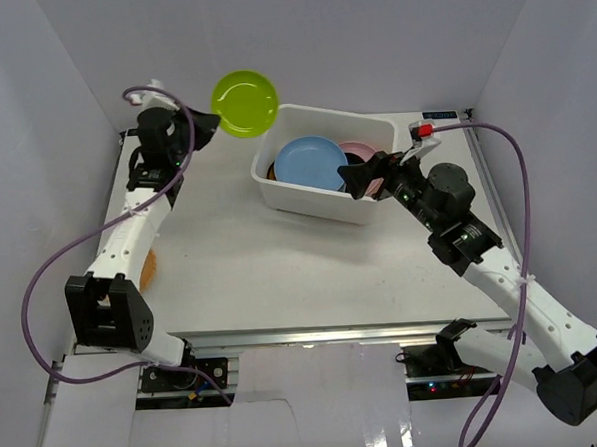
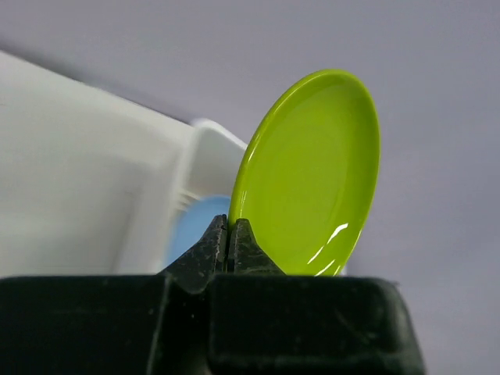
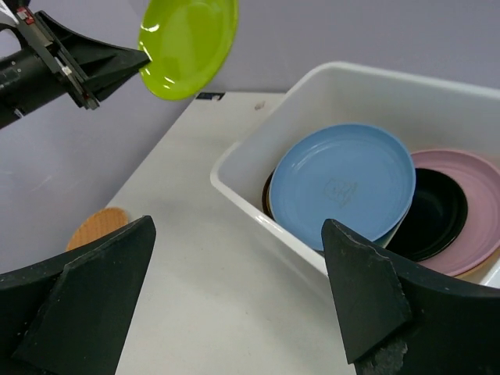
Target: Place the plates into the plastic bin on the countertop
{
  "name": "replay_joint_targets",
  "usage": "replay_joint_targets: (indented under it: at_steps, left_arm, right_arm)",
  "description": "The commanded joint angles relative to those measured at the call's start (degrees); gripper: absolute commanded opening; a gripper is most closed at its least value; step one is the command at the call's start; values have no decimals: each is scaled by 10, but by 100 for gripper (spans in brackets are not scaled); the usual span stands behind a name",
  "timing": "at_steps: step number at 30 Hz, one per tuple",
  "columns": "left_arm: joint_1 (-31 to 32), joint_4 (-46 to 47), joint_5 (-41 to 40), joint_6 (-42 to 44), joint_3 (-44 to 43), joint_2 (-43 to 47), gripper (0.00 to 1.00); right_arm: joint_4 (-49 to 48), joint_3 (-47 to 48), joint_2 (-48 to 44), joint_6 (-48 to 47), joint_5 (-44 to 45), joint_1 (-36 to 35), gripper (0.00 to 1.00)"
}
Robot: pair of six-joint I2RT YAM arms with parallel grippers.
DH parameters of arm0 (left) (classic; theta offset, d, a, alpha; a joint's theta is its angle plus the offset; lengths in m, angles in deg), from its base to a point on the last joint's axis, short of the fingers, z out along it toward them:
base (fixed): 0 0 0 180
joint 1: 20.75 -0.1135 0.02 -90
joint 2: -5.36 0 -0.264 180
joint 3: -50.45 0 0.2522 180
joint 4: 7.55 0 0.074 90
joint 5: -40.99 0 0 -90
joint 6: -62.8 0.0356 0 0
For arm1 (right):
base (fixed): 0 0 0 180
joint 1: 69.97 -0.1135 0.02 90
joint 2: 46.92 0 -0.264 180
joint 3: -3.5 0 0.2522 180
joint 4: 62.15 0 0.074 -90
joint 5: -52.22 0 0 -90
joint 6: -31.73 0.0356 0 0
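1. A metal rail [image 1: 334,334] runs along the front edge of the flat white countertop [image 1: 281,274], with both arm bases bolted just in front of it.
2. At the left edge of the countertop lies a small round orange woven-look plate [image 1: 149,268], flat and partly hidden under the left arm. It is well apart from the tub.
3. The right gripper [image 1: 368,175] hangs over the near right wall of the white rectangular plastic bin [image 1: 312,199]. Its jaws are spread wide and grasp nothing. The right wrist view shows open space between the two black fingers [image 3: 367,297].
4. The bin sits toward the far right of the countertop and holds several plates.
   - A round light blue plate [image 1: 310,163] leans tilted on top at the left.
   - A dark rim shows beneath it, though I cannot tell which plate that is.
   - A round pink plate [image 3: 469,195] lies to the right, with a small round black plate [image 3: 433,211] resting on it.
5. Farthest back, the left gripper [image 1: 213,121] is clenched on the rim of a glossy round lime green plate [image 1: 244,103]. It holds the plate tilted in the air, beyond the bin's far left corner and touching nothing else.
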Motion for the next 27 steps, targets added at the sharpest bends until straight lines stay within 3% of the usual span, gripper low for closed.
replay_joint_targets:
  at_steps: [1,5,9,18,21,22,25,26,27]
  left_arm:
    - [84,-12,27,29,-53,-12,0]
    - [172,-31,10,48,-102,-71,0]
    - [216,-70,-12,67,-167,-165,0]
    - [240,-146,-45,88,-300,-292,0]
    - [240,-154,-55,96,-300,-296,35]
    - [240,-156,-56,99,-298,-293,61]
    - [240,-160,-79,116,-300,-274,91]
    - [240,-160,-81,121,-301,-266,98]
    - [240,-160,-85,133,-308,-247,98]
  right_arm:
    - [-1,-10,-36,-14,49,6,93]
    - [5,-24,-78,-13,74,7,91]
    - [13,-26,-101,-13,84,7,91]
    - [37,-24,-127,-19,82,7,91]
    - [39,-25,-123,-18,74,8,91]
    - [41,-22,-120,-16,71,8,91]
    - [37,-18,-105,-6,46,8,91]
    - [32,-18,-94,-2,37,7,91]
    - [31,-17,-87,3,18,7,91]
